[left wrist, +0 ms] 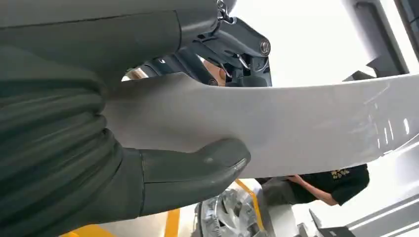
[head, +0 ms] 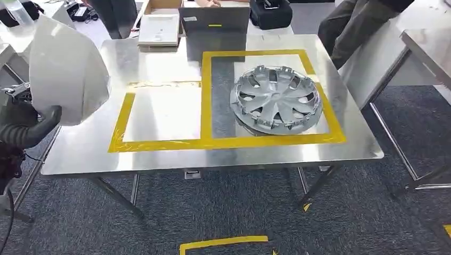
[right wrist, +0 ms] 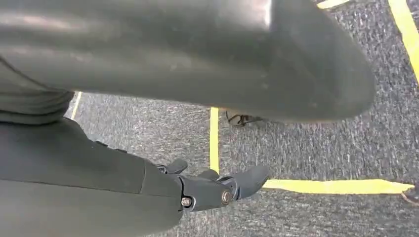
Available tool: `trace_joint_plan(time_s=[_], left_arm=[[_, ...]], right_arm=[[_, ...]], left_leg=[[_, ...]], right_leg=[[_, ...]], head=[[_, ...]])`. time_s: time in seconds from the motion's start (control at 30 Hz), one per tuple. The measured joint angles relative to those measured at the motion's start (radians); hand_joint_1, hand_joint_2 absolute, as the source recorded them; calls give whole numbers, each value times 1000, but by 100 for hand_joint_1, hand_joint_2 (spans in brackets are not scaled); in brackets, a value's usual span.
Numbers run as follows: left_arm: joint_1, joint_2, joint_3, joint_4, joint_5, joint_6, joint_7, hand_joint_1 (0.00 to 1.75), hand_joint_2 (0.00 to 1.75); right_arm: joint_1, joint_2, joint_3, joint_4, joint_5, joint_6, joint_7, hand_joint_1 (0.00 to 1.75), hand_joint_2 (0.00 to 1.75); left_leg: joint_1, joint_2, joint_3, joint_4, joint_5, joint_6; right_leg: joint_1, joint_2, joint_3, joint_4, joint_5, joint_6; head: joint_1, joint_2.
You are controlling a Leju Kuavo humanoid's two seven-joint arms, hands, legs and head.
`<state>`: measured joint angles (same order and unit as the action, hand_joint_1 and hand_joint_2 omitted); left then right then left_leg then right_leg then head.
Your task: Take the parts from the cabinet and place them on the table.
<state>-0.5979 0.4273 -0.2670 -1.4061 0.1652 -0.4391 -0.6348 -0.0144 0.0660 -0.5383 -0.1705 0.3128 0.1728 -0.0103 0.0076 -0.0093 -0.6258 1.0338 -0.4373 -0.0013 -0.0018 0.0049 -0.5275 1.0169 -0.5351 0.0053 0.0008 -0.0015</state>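
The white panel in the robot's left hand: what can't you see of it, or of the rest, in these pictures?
- White panel: head view, far side hidden; full shape unknown.
- Left hand: wrist view, fingers behind the panel hidden; thumb visible.
- Hubcap: underside hidden.
- Right hand: largely covered by its own thumb.

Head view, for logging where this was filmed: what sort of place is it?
Likely a workshop or test lab: a steel table marked with yellow tape, a hubcap on it, grey carpet floor.
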Motion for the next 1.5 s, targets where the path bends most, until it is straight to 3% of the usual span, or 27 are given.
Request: trace_joint_plan(time_s=[0.03,0.07,0.23,0.27,0.3,0.33,0.4,0.47,0.53,0.6,0.63,0.67,0.73,0.77,0.8,0.83,0.9,0.93,0.97,1.0,1.03,1.1,1.17,1.3,1.37,1.5], left_arm=[[-3,-2,0,0,0,0,0,175,175],[-11,-2,0,3,0,0,-2,175,175],[-16,-4,-1,4,0,-1,-2,175,175],[-20,-8,-4,8,0,-2,-2,175,175],[-20,-14,-7,14,0,-3,-2,175,175],[-21,-20,-12,21,0,-5,-1,175,175],[-28,-24,-15,26,0,-5,-1,175,175],[-35,-26,-16,31,0,-5,-1,175,175],[-36,-27,-17,35,0,-5,0,175,175],[-37,-27,-17,39,0,-5,4,175,175],[-39,-27,-17,43,0,-5,4,175,175],[-46,-27,-17,49,1,-5,4,175,175],[-46,-27,-17,69,1,-5,6,175,175],[-42,-27,-18,77,1,-5,7,175,175],[-39,-27,-18,81,1,-5,7,175,175],[-39,-27,-18,84,1,-5,7,175,175],[-44,-27,-18,90,0,-4,7,175,175],[-47,-27,-18,95,-2,0,12,175,175],[-56,-28,-19,107,-9,8,20,175,175],[-69,-30,-21,126,-40,32,30,175,175],[-85,-34,-27,158,-86,75,34,175,175],[-124,-43,-43,227,-224,199,34,175,175],[-218,-91,-85,387,-411,376,39,175,175],[-347,-189,-173,644,-622,586,102,175,175],[-388,-241,-222,750,-704,654,154,175,175],[-436,-322,-306,901,-804,732,235,175,175]], right_arm=[[-1,-1,0,0,-1,-2,0,0,0],[-2,0,0,0,-1,-2,0,0,0],[-3,0,0,0,-2,-2,0,0,0],[-4,0,0,0,-2,-3,0,0,0],[-1,0,0,0,-3,-4,1,0,0],[1,0,0,0,-5,-5,1,0,0],[1,0,0,0,-6,-5,-1,0,0],[1,0,0,1,-5,-3,-2,0,0],[0,0,0,1,-3,-2,-2,0,0],[0,0,0,1,-1,0,-2,0,0],[1,0,0,1,0,0,-2,0,0],[1,0,0,1,2,1,-2,0,0],[-1,0,0,1,2,1,-2,0,0],[-1,0,0,1,2,1,-2,0,0],[0,0,0,1,2,1,-2,0,0],[2,0,0,1,2,1,-2,0,0],[3,1,0,1,2,2,-2,0,0],[3,1,0,1,4,3,-1,0,0],[-1,0,0,1,5,3,0,0,0],[-3,0,0,1,8,3,1,0,0],[-3,-2,0,1,11,0,1,0,0],[-2,-2,0,1,11,-5,1,0,0],[-3,-2,0,1,13,-13,1,0,0],[-6,-3,0,1,24,-20,1,0,0],[-6,-3,0,1,32,-23,1,0,0],[-5,-5,0,1,48,-27,1,0,0]], left_leg=[[5,1,8,-4,-2,5],[5,2,13,-5,-7,13],[5,3,15,-5,-10,17],[4,3,20,-5,-16,19],[3,4,30,-4,-29,20],[3,3,54,-3,-47,17],[3,3,81,-3,-67,11],[-3,0,85,0,-80,-1],[-2,1,88,-10,-82,-12],[0,4,97,-14,-94,-26],[-1,5,92,14,-104,-29],[0,5,56,78,-130,-33],[3,5,-44,238,-181,-39],[3,5,-86,292,-185,-41],[4,5,-102,294,-158,-42],[4,5,-92,247,-107,-41],[5,6,-32,78,13,-37],[4,7,-12,26,28,-33],[-2,5,3,6,18,-30],[4,4,3,-4,11,-18],[3,2,1,-7,11,-21],[1,-1,1,-6,8,-16],[0,-8,0,-6,7,-12],[-1,-8,2,-6,6,-4],[-2,-7,2,-5,6,-2],[-4,-3,3,-5,5,-1]], right_leg=[[-4,-1,2,11,-6,5],[-3,-1,-19,55,-21,12],[-4,-1,-45,97,-39,15],[-6,-1,-112,204,-76,20],[-6,-1,-200,323,-99,23],[-6,-1,-206,258,-6,18],[-5,-1,-140,71,120,7],[3,0,-112,16,104,-5],[4,0,-115,21,98,-15],[-6,0,-94,2,97,-27],[-6,0,-82,-2,92,-34],[-6,-1,-77,-2,88,-41],[-5,-1,-68,-2,77,-44],[-5,0,-62,-2,71,-44],[-5,1,-53,-1,65,-43],[-5,2,-42,-1,57,-41],[-6,3,-19,1,40,-35],[-6,3,-21,2,32,-29],[0,5,-23,9,28,-22],[2,5,-31,13,27,-22],[5,4,-32,9,30,-31],[4,1,-29,2,30,-31],[4,-3,-23,-4,31,-30],[3,-4,-18,-12,35,-21],[2,-3,-16,-14,35,-12],[0,0,-16,-15,38,-5]], head=[[1,0],[2,0],[2,0],[2,0],[2,0],[2,0],[2,0],[2,0],[1,0],[2,0],[-4,0],[-6,0],[-5,0],[-6,0],[-6,0],[-5,0],[-5,0],[-5,0],[-6,0],[-3,0],[-1,0],[-1,0],[0,0],[-1,0],[0,0],[-1,0]])
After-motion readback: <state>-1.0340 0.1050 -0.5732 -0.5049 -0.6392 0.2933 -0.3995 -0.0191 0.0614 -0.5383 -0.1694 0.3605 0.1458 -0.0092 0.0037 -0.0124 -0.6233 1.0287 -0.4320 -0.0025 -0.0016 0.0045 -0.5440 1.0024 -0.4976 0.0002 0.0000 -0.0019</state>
